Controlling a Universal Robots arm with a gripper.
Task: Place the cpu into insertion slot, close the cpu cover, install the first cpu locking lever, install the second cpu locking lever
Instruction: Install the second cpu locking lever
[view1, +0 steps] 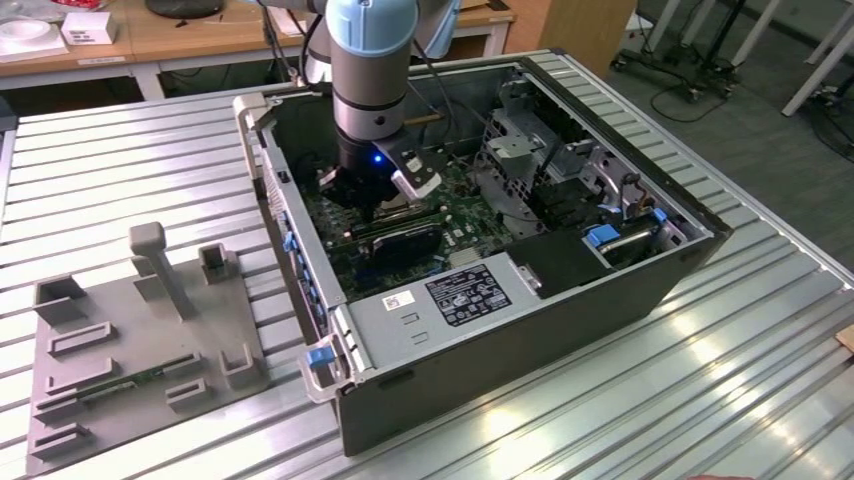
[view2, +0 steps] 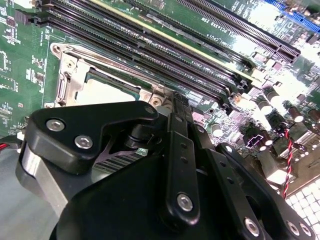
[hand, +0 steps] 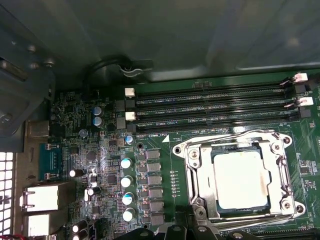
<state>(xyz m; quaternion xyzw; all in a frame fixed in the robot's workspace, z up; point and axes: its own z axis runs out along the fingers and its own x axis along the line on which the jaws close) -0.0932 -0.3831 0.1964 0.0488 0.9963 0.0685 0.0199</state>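
Resting flat in silver-rimmed insertion slot (hand: 240, 177): pale square cpu (hand: 241, 179); metal cpu cover (hand: 200, 167) closed; black hand (view2: 172, 150) state unclear.

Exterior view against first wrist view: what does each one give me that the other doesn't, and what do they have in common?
Exterior view alone: the arm reaching down into the open computer case on the slatted metal table, and a grey fixture plate at the exterior view's left.

First wrist view alone: the cpu seated in the insertion slot, the cpu cover lying closed around it, and the round capacitors beside the socket.

Both: the green motherboard with its long black memory slots.
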